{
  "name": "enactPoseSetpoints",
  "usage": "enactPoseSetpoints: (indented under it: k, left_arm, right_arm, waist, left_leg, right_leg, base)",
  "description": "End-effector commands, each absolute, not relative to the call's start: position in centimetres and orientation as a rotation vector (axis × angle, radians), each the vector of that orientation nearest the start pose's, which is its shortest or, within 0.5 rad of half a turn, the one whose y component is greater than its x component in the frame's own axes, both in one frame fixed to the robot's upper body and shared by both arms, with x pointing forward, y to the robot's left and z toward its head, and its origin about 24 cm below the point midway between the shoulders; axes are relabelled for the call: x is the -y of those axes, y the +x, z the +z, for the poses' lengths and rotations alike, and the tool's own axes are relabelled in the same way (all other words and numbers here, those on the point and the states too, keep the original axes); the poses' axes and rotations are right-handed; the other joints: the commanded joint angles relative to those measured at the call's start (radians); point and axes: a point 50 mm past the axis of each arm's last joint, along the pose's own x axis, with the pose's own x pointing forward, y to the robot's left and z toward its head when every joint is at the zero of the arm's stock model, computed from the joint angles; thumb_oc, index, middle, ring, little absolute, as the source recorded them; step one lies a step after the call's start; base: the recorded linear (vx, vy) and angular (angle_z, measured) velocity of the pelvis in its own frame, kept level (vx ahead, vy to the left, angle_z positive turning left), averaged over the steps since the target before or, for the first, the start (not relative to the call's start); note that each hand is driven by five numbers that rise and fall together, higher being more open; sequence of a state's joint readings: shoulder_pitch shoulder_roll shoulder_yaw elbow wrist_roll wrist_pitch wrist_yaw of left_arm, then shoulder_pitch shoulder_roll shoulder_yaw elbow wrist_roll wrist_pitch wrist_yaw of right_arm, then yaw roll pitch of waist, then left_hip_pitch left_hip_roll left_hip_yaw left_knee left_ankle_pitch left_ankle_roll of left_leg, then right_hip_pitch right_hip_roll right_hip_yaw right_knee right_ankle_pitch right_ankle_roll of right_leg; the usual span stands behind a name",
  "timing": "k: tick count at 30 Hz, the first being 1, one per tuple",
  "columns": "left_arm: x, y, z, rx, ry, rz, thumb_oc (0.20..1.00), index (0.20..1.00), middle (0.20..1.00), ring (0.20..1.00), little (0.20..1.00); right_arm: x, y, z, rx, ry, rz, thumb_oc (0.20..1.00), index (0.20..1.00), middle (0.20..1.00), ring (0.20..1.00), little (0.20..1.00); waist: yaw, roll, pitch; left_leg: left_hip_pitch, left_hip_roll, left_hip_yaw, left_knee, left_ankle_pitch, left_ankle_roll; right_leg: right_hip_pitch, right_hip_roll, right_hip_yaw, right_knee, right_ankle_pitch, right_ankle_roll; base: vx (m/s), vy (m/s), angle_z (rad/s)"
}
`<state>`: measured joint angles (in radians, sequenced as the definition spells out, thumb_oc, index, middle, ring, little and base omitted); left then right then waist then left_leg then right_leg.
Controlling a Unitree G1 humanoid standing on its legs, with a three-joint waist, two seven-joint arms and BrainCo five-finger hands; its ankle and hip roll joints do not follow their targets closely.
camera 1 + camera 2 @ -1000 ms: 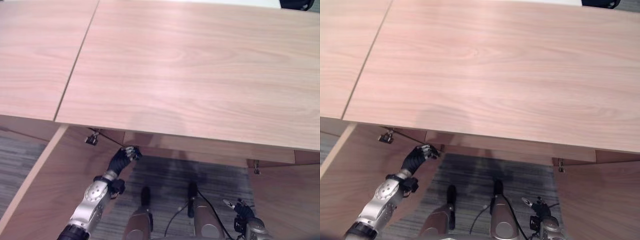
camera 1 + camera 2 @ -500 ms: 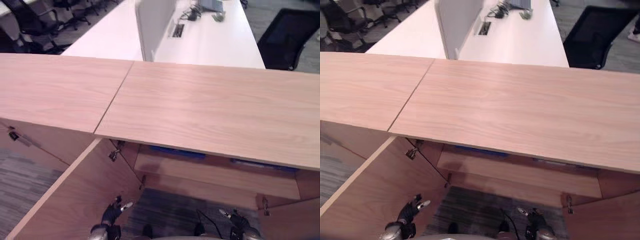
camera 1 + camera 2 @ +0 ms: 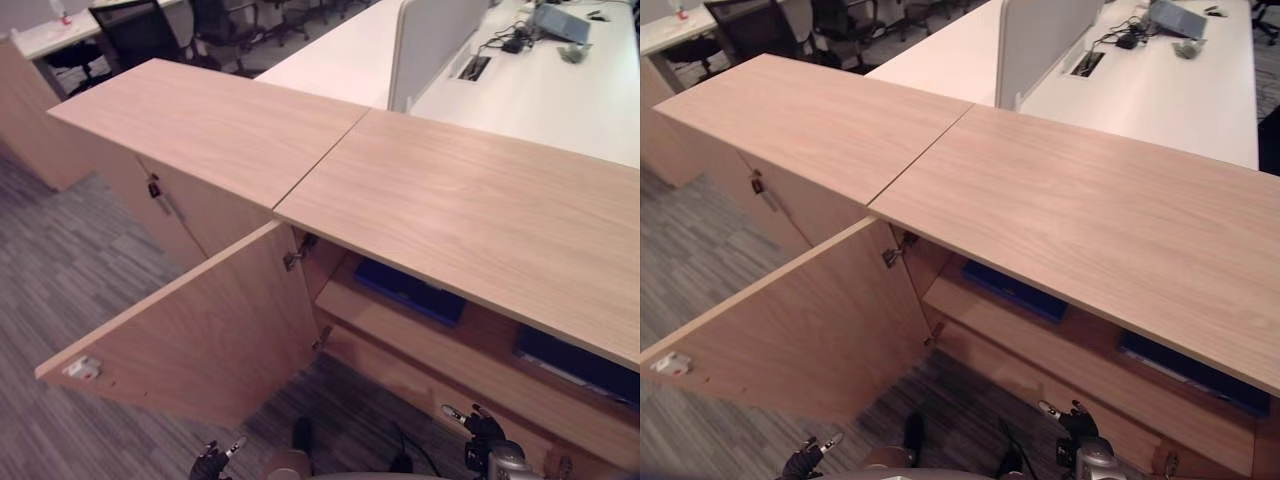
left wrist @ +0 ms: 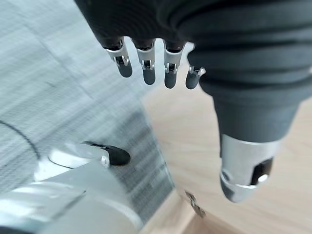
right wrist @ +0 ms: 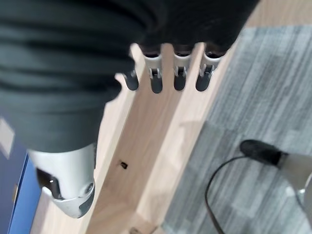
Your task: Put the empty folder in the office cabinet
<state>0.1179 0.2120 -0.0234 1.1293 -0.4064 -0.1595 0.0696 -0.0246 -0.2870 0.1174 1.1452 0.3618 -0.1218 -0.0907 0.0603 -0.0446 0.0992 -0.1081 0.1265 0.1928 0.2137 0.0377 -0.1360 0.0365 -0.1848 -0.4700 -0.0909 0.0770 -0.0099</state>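
Observation:
The wooden office cabinet (image 3: 450,200) stands in front of me with its left door (image 3: 210,330) swung wide open. On the upper shelf inside lie two flat blue folders, one on the left (image 3: 410,290) and one on the right (image 3: 575,360). My left hand (image 3: 215,462) hangs low near the door's bottom edge, its fingers (image 4: 146,68) straight and holding nothing. My right hand (image 3: 480,438) hangs low before the cabinet's lower front, its fingers (image 5: 178,73) relaxed and empty, with a blue folder edge (image 5: 19,204) beside the thumb.
A second cabinet (image 3: 190,120) with a closed door adjoins on the left. Behind stand white desks (image 3: 540,90) with a divider panel (image 3: 435,40) and black office chairs (image 3: 140,30). Grey carpet (image 3: 60,280) spreads to the left of the open door.
The camera has lifted and turned left, bringing the cabinet's inside into view. My left hand has come away from the door's hinge side and dropped low. The right hand stays low.

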Motion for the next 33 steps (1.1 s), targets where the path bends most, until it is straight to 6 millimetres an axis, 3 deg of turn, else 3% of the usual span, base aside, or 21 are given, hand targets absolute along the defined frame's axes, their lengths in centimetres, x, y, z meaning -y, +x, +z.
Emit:
enactPoseSetpoints:
  k: [1, 5, 9, 13, 16, 17, 20, 25, 26, 27, 28, 29, 30, 33]
  left_arm:
    - [-25.0, 9.2, -14.9, -0.973, -0.029, 0.388, 1.000, 1.000, 1.000, 1.000, 1.000]
    - [-25.1, 9.0, -15.1, -1.012, 0.020, 0.362, 1.000, 1.000, 1.000, 1.000, 1.000]
    - [-25.1, 9.3, -15.0, -1.017, 0.058, 0.327, 1.000, 1.000, 1.000, 1.000, 1.000]
    - [-25.4, 9.2, -15.0, -1.026, 0.071, 0.325, 1.000, 1.000, 1.000, 1.000, 1.000]
    - [-25.7, 9.0, -15.0, -1.035, 0.085, 0.331, 1.000, 1.000, 1.000, 1.000, 1.000]
    - [-25.9, 8.8, -15.0, -1.042, 0.098, 0.329, 1.000, 1.000, 1.000, 1.000, 1.000]
    - [-26.0, 8.5, -15.1, -1.054, 0.120, 0.317, 1.000, 1.000, 1.000, 1.000, 1.000]
    - [-26.3, 8.3, -15.0, -1.054, 0.124, 0.322, 1.000, 1.000, 1.000, 1.000, 1.000]
    - [-26.5, 8.5, -14.9, -1.046, 0.130, 0.326, 1.000, 1.000, 1.000, 1.000, 1.000]
    - [-26.6, 8.8, -14.7, -1.031, 0.137, 0.329, 1.000, 1.000, 1.000, 1.000, 1.000]
    - [-26.7, 9.3, -14.5, -1.014, 0.145, 0.322, 1.000, 1.000, 1.000, 1.000, 1.000]
    - [-26.8, 10.5, -14.1, -0.978, 0.157, 0.309, 1.000, 1.000, 1.000, 1.000, 1.000]
    - [-26.8, 10.7, -14.0, -0.963, 0.155, 0.306, 1.000, 1.000, 1.000, 1.000, 1.000]
    - [-26.8, 11.3, -13.8, -0.930, 0.126, 0.327, 1.000, 1.000, 1.000, 1.000, 1.000]
  right_arm:
    - [26.6, 12.8, -13.8, -0.955, -0.048, -0.406, 1.000, 1.000, 1.000, 1.000, 1.000]
    - [26.8, 11.5, -14.3, -0.990, 0.004, -0.466, 1.000, 1.000, 1.000, 1.000, 1.000]
    - [26.5, 9.7, -14.9, -1.049, 0.018, -0.483, 1.000, 1.000, 1.000, 1.000, 1.000]
    - [25.9, 8.9, -15.3, -1.072, 0.045, -0.494, 1.000, 1.000, 1.000, 1.000, 1.000]
    - [25.4, 8.9, -15.5, -1.072, 0.070, -0.495, 1.000, 1.000, 1.000, 1.000, 1.000]
    - [25.1, 9.3, -15.4, -1.061, 0.087, -0.496, 1.000, 1.000, 1.000, 1.000, 1.000]
    - [24.7, 10.1, -15.4, -1.039, 0.104, -0.491, 1.000, 1.000, 1.000, 1.000, 1.000]
    - [24.1, 11.0, -15.3, -1.023, 0.110, -0.469, 1.000, 1.000, 1.000, 1.000, 1.000]
    - [24.0, 11.1, -15.3, -1.019, 0.115, -0.468, 1.000, 1.000, 1.000, 1.000, 1.000]
    - [23.7, 11.4, -15.2, -1.015, 0.120, -0.459, 1.000, 1.000, 1.000, 1.000, 1.000]
    - [23.5, 11.7, -15.2, -1.011, 0.131, -0.446, 1.000, 1.000, 1.000, 1.000, 1.000]
    - [23.3, 12.2, -15.1, -0.989, 0.152, -0.451, 1.000, 1.000, 1.000, 1.000, 1.000]
    - [22.9, 11.9, -15.3, -0.993, 0.157, -0.433, 1.000, 1.000, 1.000, 1.000, 1.000]
    - [23.0, 11.3, -15.4, -1.016, 0.103, -0.390, 1.000, 1.000, 1.000, 1.000, 1.000]
  waist:
    - [-0.041, 0.015, -0.007]
    - [-0.092, 0.030, -0.031]
    - [-0.115, 0.050, -0.046]
    - [-0.111, 0.035, -0.048]
    - [-0.102, 0.024, -0.046]
    - [-0.092, 0.011, -0.039]
    - [-0.075, 0.004, -0.031]
    - [-0.041, -0.008, -0.017]
    - [-0.036, -0.005, -0.009]
    - [-0.042, -0.003, 0.002]
    - [-0.062, -0.006, 0.010]
    - [-0.056, 0.013, 0.015]
    - [-0.042, 0.012, -0.005]
    - [-0.035, 0.009, -0.038]
  left_leg:
    - [0.154, 0.085, 0.025, 0.009, -0.030, -0.020]
    - [0.257, 0.118, 0.069, -0.030, -0.021, -0.048]
    - [0.290, 0.132, 0.072, -0.119, -0.032, -0.072]
    - [0.302, 0.099, 0.054, -0.167, -0.067, -0.051]
    - [0.314, 0.057, 0.049, -0.222, -0.124, -0.020]
    - [0.305, 0.024, 0.051, -0.242, -0.123, 0.000]
    - [0.306, -0.014, 0.030, -0.273, -0.128, 0.021]
    - [0.292, -0.058, 0.006, -0.290, -0.137, 0.046]
    - [0.286, -0.059, -0.005, -0.288, -0.134, 0.048]
    - [0.277, -0.059, -0.023, -0.285, -0.129, 0.053]
    - [0.263, -0.069, -0.051, -0.283, -0.120, 0.062]
    - [0.215, -0.067, -0.098, -0.253, -0.107, 0.085]
    - [0.189, -0.077, -0.128, -0.248, -0.095, 0.090]
    - [0.198, -0.077, -0.134, -0.268, -0.086, 0.077]
  right_leg:
    - [0.004, 0.005, -0.028, 0.061, -0.097, 0.120]
    - [-0.013, -0.012, -0.112, 0.093, -0.079, 0.115]
    - [-0.015, -0.017, -0.130, 0.117, -0.081, 0.130]
    - [-0.008, -0.048, -0.138, 0.130, -0.051, 0.153]
    - [-0.014, -0.083, -0.130, 0.139, -0.025, 0.177]
    - [-0.026, -0.118, -0.154, 0.150, 0.009, 0.181]
    - [-0.029, -0.149, -0.150, 0.156, 0.036, 0.205]
    - [-0.026, -0.175, -0.152, 0.142, 0.070, 0.233]
    - [-0.031, -0.176, -0.140, 0.155, 0.065, 0.239]
    - [-0.050, -0.169, -0.080, 0.184, 0.057, 0.248]
    - [-0.079, -0.149, 0.041, 0.217, 0.057, 0.256]
    - [-0.068, -0.080, 0.227, 0.276, -0.031, 0.245]
    - [-0.026, -0.060, 0.232, 0.255, -0.086, 0.215]
    - [0.032, -0.036, 0.210, 0.156, -0.090, 0.210]
  base:
    - [-0.14, 0.038, 0.82]
    - [-0.09, 0.095, 0.85]
    - [-0.01, 0.193, 1.01]
    - [-0.01, 0.184, 0.21]
    - [-0.06, 0.223, 0.13]
    - [-0.12, 0.310, 0.19]
    - [-0.08, 0.230, 0.27]
    - [-0.05, 0.119, 0.16]
    - [-0.11, 0.102, 0.20]
    - [-0.13, 0.074, 0.75]
    - [-0.24, 0.142, 1.29]
    - [-0.21, 0.127, 2.00]
    - [-0.13, 0.075, 1.68]
    - [0.10, -0.078, 0.38]
